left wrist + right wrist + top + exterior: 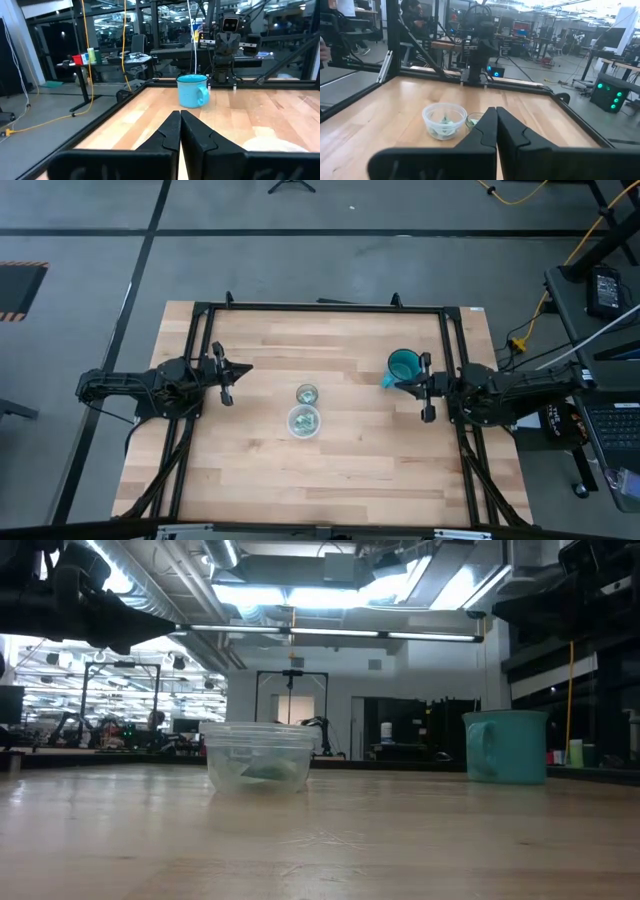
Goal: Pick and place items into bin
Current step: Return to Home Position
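As I read the high view, my left tool (pixel 240 368) hangs at 9 o'clock over the tabletop (pixel 330 480), and its wrist camera shows the two fingers (pixel 169 134) pressed together with nothing between them.

Near the middle of the tabletop stands the clear bin (pixel 290 421). The teal-green and white packets (pixel 305 421) lie heaped inside it, and none are loose on the wood around it. From table height I can see them only as a pale green mass low in the bin. At the bin's 12 o'clock, just beside it, is a smaller clear glass (pixel 307 394). Something greenish is in that too, but I cannot tell what.

A teal mug (pixel 402 364) stands upright at 2 o'clock from the bin, well apart from it.

My right tool (pixel 408 386) sits at 3 o'clock, just beside the mug at the mug's 5 o'clock. Its fingers (pixel 487 131) are closed tight on each other and hold nothing.
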You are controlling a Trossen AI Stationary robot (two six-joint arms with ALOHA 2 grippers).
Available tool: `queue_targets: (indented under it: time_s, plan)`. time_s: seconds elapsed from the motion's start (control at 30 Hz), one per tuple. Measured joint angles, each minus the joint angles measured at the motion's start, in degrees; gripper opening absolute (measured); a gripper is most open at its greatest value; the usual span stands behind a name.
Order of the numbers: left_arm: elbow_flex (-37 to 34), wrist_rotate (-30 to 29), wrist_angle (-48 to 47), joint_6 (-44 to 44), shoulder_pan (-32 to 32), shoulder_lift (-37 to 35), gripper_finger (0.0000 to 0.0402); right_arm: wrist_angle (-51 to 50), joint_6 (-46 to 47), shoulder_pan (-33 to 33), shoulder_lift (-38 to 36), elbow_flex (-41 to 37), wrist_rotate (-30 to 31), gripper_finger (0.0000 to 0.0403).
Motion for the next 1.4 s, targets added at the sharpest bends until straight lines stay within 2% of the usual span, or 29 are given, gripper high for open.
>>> queue_targets:
  time_s: [0.23, 0.37, 0.63, 0.77, 1.07, 1.4]
  plan:
    - [0.0, 0.0, 0.0, 0.0, 0.0, 0.0, 0.0005, 0.3, 0.2, 0.0, 0.0, -0.3, 0.0, 0.0]
    - [0.0, 0.1, 0.0, 0.0, 0.0, 0.0, 0.0004, 3.9, 0.3, 0.0, 0.0, -3.7, 0.0, 0.0]
    - [0.0, 0.1, 0.0, 0.0, 0.0, 0.0, 0.0008, 5.9, -2.0, -0.1, -0.1, -2.2, -0.5, 0.0004]
    - [0.0, 0.1, 0.0, 0.0, 0.0, 0.0, 0.0006, 5.0, 1.0, -0.1, -0.1, -2.5, -0.6, 0.0017]
    - [0.0, 0.1, 0.0, 0.0, 0.0, 0.0, 0.0006, 4.4, 15.8, -0.1, -0.1, -2.5, -0.7, 0.0025]
    - [0.0, 0.1, 0.0, 0.0, 0.0, 0.0, 0.0008, 4.2, 16.7, -0.1, -0.1, -2.5, -0.7, 0.0025]
